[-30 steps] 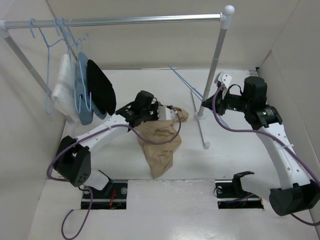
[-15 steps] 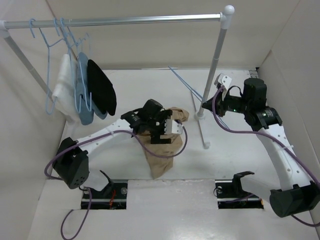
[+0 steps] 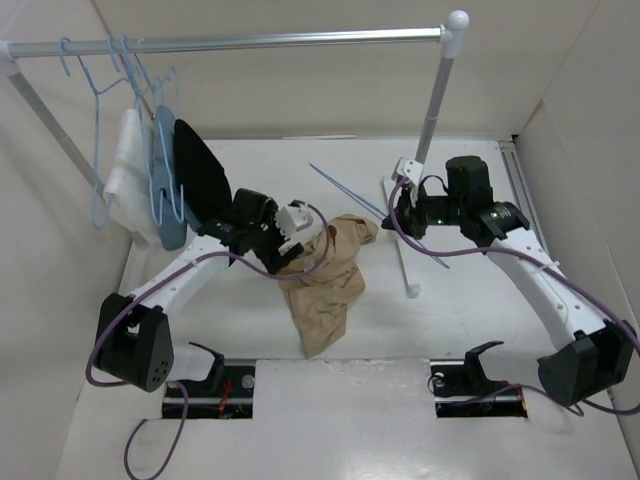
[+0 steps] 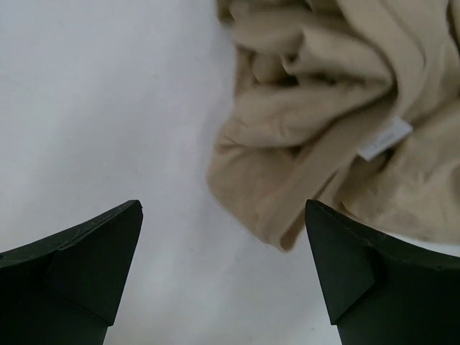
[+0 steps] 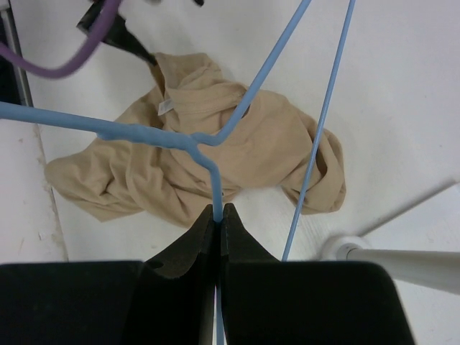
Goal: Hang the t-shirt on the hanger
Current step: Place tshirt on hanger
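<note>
A white table (image 3: 450,320) is boxed in by 3 plain cream walls, the back wall (image 3: 300,95), the left wall (image 3: 40,260) and the right wall (image 3: 590,110), under soft, even light that throws only faint shadows. A silver clothes rail (image 3: 300,40) runs across the back and ends at a white ball cap (image 3: 457,19) on an upright post (image 3: 435,100), whose round white base (image 5: 352,248) stands on the table with a thin white foot bar (image 3: 408,275) running toward the near edge. At the rail's left end, 3 garments hang side by side on blue wire hangers (image 3: 105,75): a white one (image 3: 125,170), a light blue one (image 3: 165,200) and a black one (image 3: 205,175).
</note>
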You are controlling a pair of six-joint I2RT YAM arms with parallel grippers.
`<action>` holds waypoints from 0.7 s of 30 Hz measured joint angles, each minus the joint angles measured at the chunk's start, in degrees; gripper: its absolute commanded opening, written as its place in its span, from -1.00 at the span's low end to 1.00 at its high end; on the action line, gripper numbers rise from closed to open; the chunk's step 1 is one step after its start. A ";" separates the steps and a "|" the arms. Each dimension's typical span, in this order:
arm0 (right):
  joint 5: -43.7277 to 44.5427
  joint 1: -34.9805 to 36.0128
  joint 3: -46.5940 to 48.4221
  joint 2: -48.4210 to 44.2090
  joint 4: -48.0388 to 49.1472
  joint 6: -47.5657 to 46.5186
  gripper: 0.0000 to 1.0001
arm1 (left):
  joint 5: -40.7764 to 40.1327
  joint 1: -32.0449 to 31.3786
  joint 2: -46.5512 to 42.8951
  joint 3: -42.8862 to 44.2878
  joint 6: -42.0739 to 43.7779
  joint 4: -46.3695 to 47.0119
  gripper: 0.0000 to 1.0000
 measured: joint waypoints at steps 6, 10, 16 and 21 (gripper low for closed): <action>0.63 0.96 1.22 1.70 -0.35 -0.83 -1.00 | -2.05 0.02 0.59 -7.28 2.54 0.28 0.74; 0.68 1.11 1.60 1.70 -0.63 -1.36 -1.00 | -4.57 0.37 1.73 -7.41 2.29 5.29 0.34; 1.09 1.46 1.60 1.68 -1.66 -1.86 -1.00 | -4.76 0.48 4.02 -7.45 3.58 8.98 0.31; 1.46 1.46 1.60 1.57 -2.03 -2.29 -1.00 | -2.60 0.48 4.42 -9.79 4.76 8.57 0.13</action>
